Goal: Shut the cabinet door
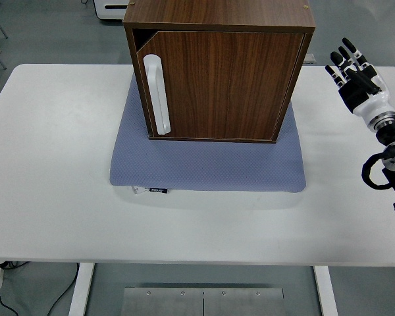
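Note:
A dark wood cabinet point(218, 72) stands on a blue-grey mat point(207, 164) at the table's back middle. Its door point(227, 85) faces me and lies nearly flush with the front, with a dark gap at its upper left corner. A white vertical handle point(157, 94) is on the door's left side. My right hand point(351, 68) is to the right of the cabinet, above the table, fingers straight and spread, holding nothing. It is apart from the cabinet. The left arm is out of view.
The white table point(52, 171) spreads wide to the left and in front of the mat. A small label point(158, 190) shows at the mat's front edge. Grey floor and a white object lie beyond the table's far edge.

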